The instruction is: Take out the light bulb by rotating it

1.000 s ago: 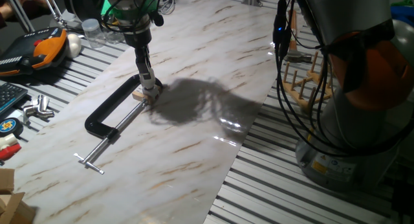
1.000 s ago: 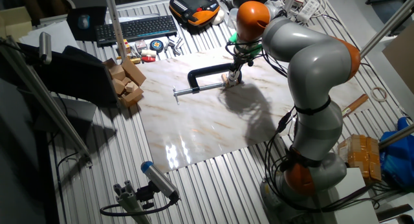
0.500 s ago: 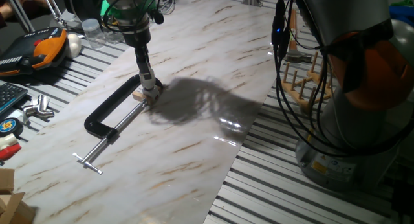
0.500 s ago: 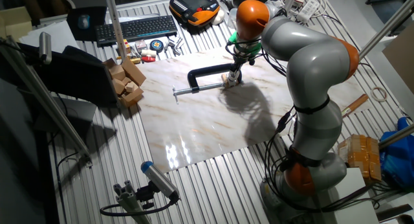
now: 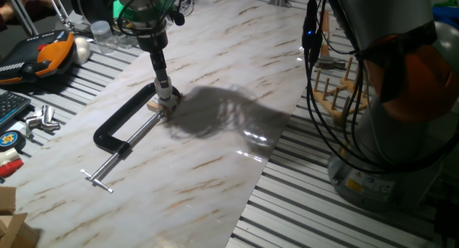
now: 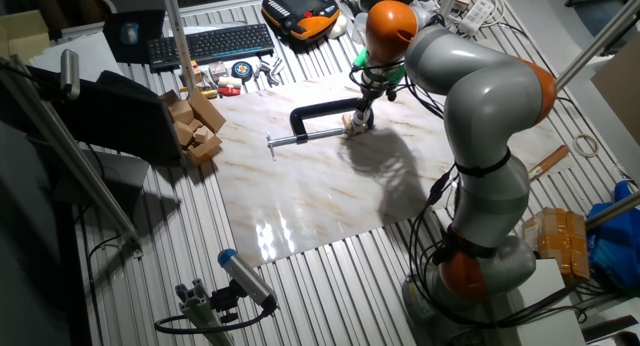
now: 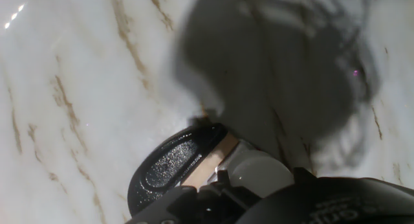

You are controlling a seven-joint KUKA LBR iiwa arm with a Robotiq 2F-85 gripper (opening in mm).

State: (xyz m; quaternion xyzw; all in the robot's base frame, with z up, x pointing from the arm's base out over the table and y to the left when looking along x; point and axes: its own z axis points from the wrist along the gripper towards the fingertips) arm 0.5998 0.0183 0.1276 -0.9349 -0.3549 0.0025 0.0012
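My gripper (image 5: 166,96) points straight down onto a small tan wooden block (image 5: 153,105) clamped in the jaw of a black C-clamp (image 5: 118,126) on the marble slab (image 5: 215,155). In the hand view the frosted white light bulb (image 7: 259,173) sits right at my fingers, beside the block's edge (image 7: 210,162) and the clamp's black pad (image 7: 168,169). The fingers appear shut on the bulb. In the fixed views the bulb shows between my fingertips. The other fixed view shows the gripper (image 6: 358,121) at the clamp (image 6: 315,111).
An orange-black pendant (image 5: 43,54), a white egg-like thing (image 5: 81,49) and a clear jar (image 5: 102,34) lie off the slab at the far left. A wooden peg rack (image 5: 337,83) stands to the right. Wooden blocks (image 6: 195,126) and a keyboard (image 6: 210,41) are beyond the clamp.
The hand seems to have turned very slightly about its own axis over the block. The clamp and the block have not moved.
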